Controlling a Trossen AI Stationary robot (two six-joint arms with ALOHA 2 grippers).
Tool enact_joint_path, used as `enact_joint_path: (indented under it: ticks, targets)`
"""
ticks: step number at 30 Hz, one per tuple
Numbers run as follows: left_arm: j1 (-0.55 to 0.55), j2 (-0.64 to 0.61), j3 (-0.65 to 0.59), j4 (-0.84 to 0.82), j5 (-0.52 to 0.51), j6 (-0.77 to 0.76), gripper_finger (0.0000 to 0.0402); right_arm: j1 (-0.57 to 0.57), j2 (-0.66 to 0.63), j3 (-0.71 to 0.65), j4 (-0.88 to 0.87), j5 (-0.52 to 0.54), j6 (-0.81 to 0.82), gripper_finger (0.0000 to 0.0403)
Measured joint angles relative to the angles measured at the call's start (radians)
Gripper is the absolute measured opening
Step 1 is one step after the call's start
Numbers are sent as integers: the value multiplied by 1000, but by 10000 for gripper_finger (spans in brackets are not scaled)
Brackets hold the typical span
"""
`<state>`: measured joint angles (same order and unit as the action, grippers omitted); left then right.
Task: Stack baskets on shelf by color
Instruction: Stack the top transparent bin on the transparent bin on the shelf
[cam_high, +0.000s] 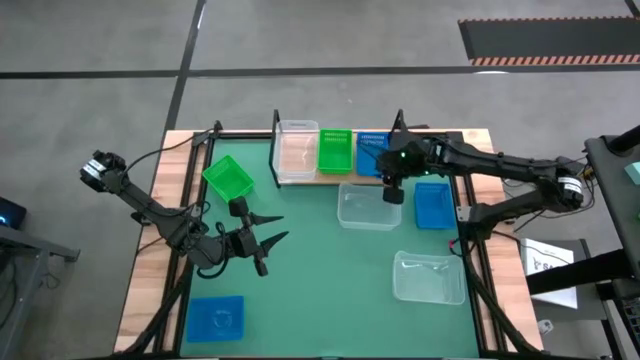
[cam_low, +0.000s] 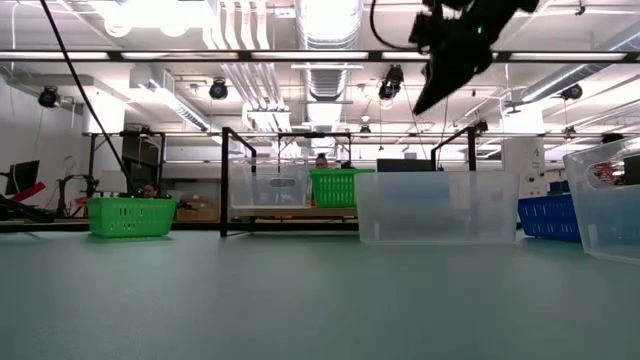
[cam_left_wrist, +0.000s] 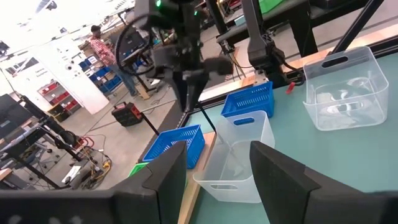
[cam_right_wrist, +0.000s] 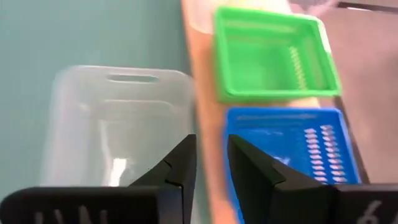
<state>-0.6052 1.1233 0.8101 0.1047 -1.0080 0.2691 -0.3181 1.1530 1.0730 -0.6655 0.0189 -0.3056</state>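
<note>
The shelf (cam_high: 308, 181) stands at the mat's far edge and bears a clear basket (cam_high: 295, 150), a green basket (cam_high: 335, 150) and a blue basket (cam_high: 370, 152) side by side. My right gripper (cam_high: 392, 192) hangs high over the shelf's near edge (cam_right_wrist: 202, 99), between the blue basket (cam_right_wrist: 289, 146) and a clear basket on the mat (cam_right_wrist: 115, 121). Its fingers stand a narrow gap apart and hold nothing. In the low view it hangs well above the baskets (cam_low: 432, 92). My left gripper (cam_high: 272, 230) waits open over the mat's left half.
More baskets rest on the green mat (cam_high: 320, 270): green at the left (cam_high: 228, 178), blue at the near left (cam_high: 215, 318), blue at the right (cam_high: 432, 205), clear at the near right (cam_high: 428, 277). Black uprights (cam_low: 227, 180) frame the shelf. A person shows in the room beyond.
</note>
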Motion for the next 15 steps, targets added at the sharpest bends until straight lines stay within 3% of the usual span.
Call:
enact_joint_path:
  ticks: [7,15]
  targets:
    - [0,4,0,20,0,-1,161,214,0,78,-107,-1,79,56]
    - [1,30,2,83,1,-2,161,402,0,69,-231,0,274,30]
